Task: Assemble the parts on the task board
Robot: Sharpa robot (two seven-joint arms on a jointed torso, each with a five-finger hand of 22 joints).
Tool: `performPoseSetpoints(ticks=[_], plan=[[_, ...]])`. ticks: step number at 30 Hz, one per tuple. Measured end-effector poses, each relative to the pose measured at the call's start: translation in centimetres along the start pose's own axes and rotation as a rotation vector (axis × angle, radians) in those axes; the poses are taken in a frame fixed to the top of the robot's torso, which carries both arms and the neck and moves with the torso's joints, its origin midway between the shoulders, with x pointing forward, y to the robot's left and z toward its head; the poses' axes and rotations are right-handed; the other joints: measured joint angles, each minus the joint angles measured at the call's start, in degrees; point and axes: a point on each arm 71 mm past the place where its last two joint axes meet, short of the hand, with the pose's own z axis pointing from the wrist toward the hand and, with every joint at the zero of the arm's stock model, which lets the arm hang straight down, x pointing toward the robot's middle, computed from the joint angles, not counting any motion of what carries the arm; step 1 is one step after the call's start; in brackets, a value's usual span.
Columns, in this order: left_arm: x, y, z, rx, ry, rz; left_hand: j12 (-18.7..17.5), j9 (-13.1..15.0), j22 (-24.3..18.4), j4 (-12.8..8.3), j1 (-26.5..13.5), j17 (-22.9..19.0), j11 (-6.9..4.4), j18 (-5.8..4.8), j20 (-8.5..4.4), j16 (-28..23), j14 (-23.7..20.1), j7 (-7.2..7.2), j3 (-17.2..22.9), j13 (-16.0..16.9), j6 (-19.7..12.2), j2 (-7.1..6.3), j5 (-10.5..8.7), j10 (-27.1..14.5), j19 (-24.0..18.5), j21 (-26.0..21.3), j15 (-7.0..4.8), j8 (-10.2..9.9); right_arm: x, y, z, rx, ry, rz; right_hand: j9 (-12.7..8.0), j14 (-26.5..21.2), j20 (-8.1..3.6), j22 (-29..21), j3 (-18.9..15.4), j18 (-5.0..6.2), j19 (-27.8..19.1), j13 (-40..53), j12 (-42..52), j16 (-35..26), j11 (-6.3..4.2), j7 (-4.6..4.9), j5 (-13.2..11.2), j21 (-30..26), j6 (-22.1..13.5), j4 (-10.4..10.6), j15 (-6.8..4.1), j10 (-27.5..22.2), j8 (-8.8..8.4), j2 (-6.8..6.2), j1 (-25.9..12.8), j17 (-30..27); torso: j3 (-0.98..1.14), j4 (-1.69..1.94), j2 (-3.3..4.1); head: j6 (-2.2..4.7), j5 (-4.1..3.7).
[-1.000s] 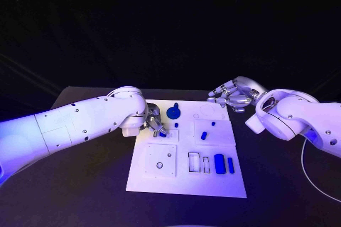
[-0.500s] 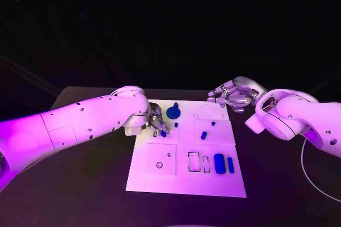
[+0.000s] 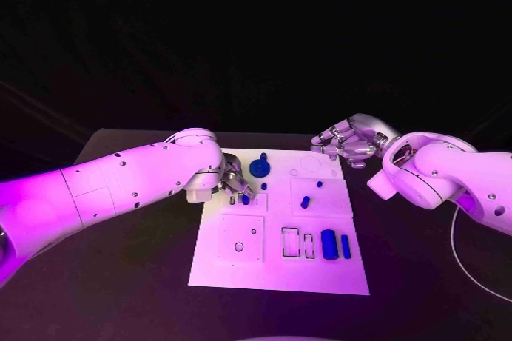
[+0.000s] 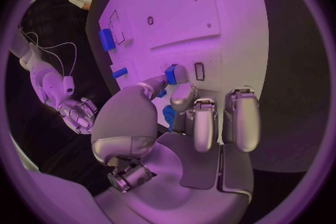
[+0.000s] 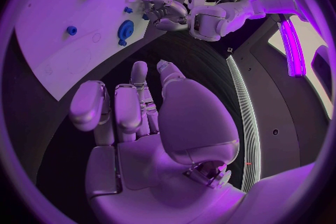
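Black table lay under our white board, where our left hand pinched a blue part, likely to seat it, while our right hand hovered, fingers loosely curled, empty.

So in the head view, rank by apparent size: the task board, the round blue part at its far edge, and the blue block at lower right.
1. Task board
2. Round blue part
3. Blue block; nearly matches the round part, so that order is unsure.

A dark bench fills the lower half of the frame. A thin white cable lies on it at the right edge. Behind it hangs a black curtain.
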Motion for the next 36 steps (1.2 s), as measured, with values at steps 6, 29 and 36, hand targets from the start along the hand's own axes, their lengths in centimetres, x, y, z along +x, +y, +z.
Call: performPoseSetpoints(ticks=[6, 29, 36], plan=[[0.0, 0.2, 0.0, -0.003, 0.000, -0.001, 0.00, 0.05, 0.00, 3.05, -3.68, 0.00, -0.18, 0.01, -0.11, 0.00, 0.00, 0.28, -7.19, -0.25, 0.50, -1.57, -1.60, 0.18, 0.11, 0.00, 0.00, 0.00, 0.0, 0.0, 0.0, 0.000, 0.002, 0.001, 0.00, 0.00, 0.01, -0.22, -0.23, 0.01, -0.40, -0.22, -0.26, -0.31, -0.17, 0.00, 0.00, -0.21, 0.00, -0.23, 0.00, -0.17, 0.00, 0.00, 0.00, -0.22, -0.02, 0.00, 0.01, -0.05, 0.01], [-2.6, 2.1, -3.1, 0.023, -0.082, -0.062, -4.09, -0.34, 0.01, 7.32, -0.80, -0.02, 0.08, 0.01, -0.41, 0.00, 0.20, 0.61, -21.17, -4.72, -0.33, 0.53, -7.31, -1.86, 0.00, -1.81, -0.20, -1.04, 0.0, -0.1, 0.2, 0.002, 0.004, -0.001, 0.00, 0.00, 0.21, -1.11, -0.39, 0.00, -0.61, -0.36, -0.25, -1.21, 0.03, 0.00, -0.45, -0.67, 0.00, -0.07, 0.00, -0.37, 0.00, -0.23, 0.23, -0.96, -0.03, 0.02, -0.01, -0.10, -0.27], [-6.3, 3.5, -3.8, -0.020, -0.135, -0.092, -11.10, -4.07, -1.51, 6.53, 5.24, -0.02, 2.90, 0.89, 1.13, 0.00, 0.06, 3.89, -22.78, -12.20, -6.83, 1.72, -6.68, -7.84, -2.77, -6.47, 1.59, -6.87, 0.0, -0.3, 0.2, 0.005, 0.003, -0.002, 0.00, 0.00, 0.21, -1.11, -0.39, 0.00, -0.60, -0.36, -0.25, -1.21, 0.04, 0.00, -0.45, -0.67, 0.00, -0.07, 0.00, -0.37, 0.00, -0.23, 0.23, -0.96, -0.02, 0.03, -0.04, 0.18, -0.34]])
